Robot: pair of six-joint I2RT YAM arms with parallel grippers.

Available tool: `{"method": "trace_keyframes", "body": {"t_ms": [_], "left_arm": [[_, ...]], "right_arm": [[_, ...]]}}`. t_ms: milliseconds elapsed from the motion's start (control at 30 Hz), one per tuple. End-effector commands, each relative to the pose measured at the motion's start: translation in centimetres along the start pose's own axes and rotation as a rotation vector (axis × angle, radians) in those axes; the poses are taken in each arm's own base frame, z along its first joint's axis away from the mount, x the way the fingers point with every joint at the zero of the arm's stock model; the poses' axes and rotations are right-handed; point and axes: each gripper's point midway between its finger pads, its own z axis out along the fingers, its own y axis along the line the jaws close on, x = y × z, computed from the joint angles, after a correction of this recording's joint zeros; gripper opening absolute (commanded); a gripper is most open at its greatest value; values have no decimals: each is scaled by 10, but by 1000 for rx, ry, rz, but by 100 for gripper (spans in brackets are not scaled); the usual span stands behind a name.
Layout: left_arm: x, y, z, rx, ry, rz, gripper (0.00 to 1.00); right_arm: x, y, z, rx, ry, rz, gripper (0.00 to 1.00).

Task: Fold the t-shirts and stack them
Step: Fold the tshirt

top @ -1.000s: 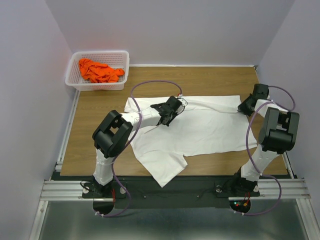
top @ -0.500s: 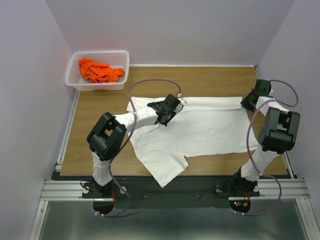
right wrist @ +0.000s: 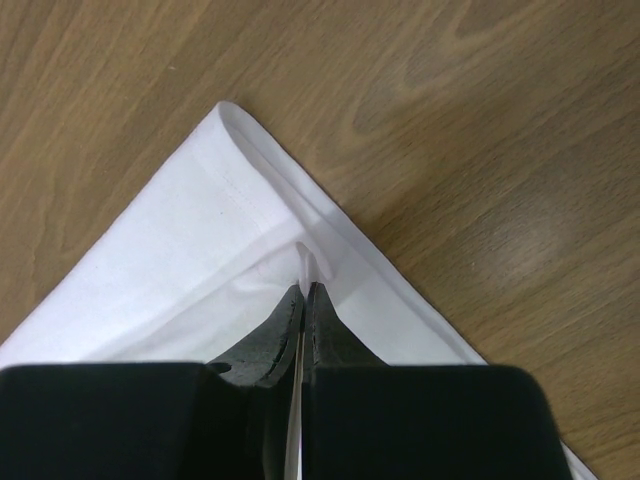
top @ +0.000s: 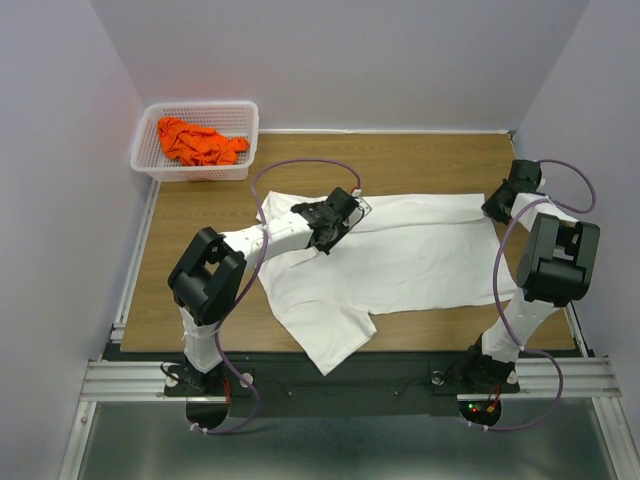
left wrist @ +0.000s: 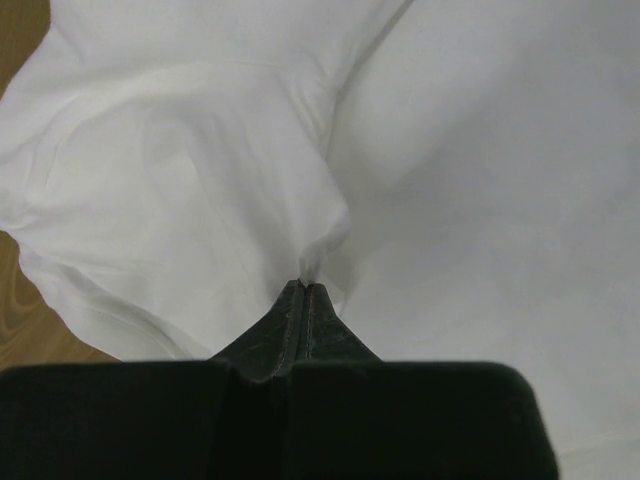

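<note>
A large white t-shirt point(top: 400, 260) lies spread across the wooden table, one sleeve hanging over the near edge. My left gripper point(top: 345, 212) is shut on a pinch of the white t-shirt point(left wrist: 230, 190) near its far left part; the cloth puckers up at the fingertips point(left wrist: 306, 288). At the far right, my right gripper point(top: 497, 208) is shut on the white t-shirt point(right wrist: 180, 260) close to its hemmed corner, a thin fold caught between the jaws. A bright orange t-shirt point(top: 197, 142) lies crumpled in the basket.
A white mesh basket point(top: 147, 150) stands at the far left corner of the table point(top: 190, 215). Purple-grey walls close in on the left, back and right. A metal rail point(top: 330, 378) runs along the near edge.
The right gripper has drawn the shirt's far right corner farther back and right. The left arm has shifted slightly left and back with its pinch of cloth, pulling the far edge straighter.
</note>
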Motion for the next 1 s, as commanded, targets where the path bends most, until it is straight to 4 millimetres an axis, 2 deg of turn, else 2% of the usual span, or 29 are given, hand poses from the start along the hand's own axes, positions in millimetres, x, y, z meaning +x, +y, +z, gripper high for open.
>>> {"method": "trace_keyframes", "body": {"t_ms": [0,100,133,167,200,233,267,400,433,500,567,600,667,700,733,800,867,967], "left_arm": [[-6,2,-15,11,-17,14,0],[-1,-6,-8,42,4,8,0],[0,-7,-7,49,13,4,4],[2,-9,-5,53,21,-2,9],[1,-8,-5,51,22,-9,19],[1,-9,-5,51,24,-16,24],[-1,-8,-5,48,21,-22,36],[-8,5,-13,24,1,-77,58],[-10,10,-14,15,-5,-95,59],[-18,29,-22,-11,-37,-169,65],[-27,50,-27,-40,-83,-248,66],[-29,73,-33,-69,-113,-344,66],[-36,100,-37,-100,-164,-424,66],[-34,123,-38,-132,-183,-539,66],[-37,136,-39,-154,-213,-587,66],[-29,164,-33,-187,-224,-716,64],[-31,181,-28,-197,-255,-789,58],[-23,202,-6,-218,-243,-865,55]], "right_arm": [[-30,6,-11,-1,-96,-14,1],[-18,0,-7,20,-68,-1,4],[-13,-2,-6,24,-54,4,5],[-10,-3,-6,29,-46,12,7],[-5,-6,-7,40,-24,17,13],[-1,-7,-9,41,-8,25,16],[6,-9,-10,52,17,25,19],[5,-16,-22,85,15,26,31],[0,-16,-26,88,-2,23,34],[-17,-12,-34,81,-50,19,39],[-29,-5,-39,65,-78,18,41],[-40,2,-42,39,-96,16,43],[-49,12,-42,11,-109,9,43],[-57,19,-40,-16,-113,2,43],[-58,24,-39,-36,-109,-5,43],[-60,38,-37,-98,-97,-19,43],[-62,53,-31,-169,-77,-27,42],[-56,67,-16,-230,-30,-41,39]]}}
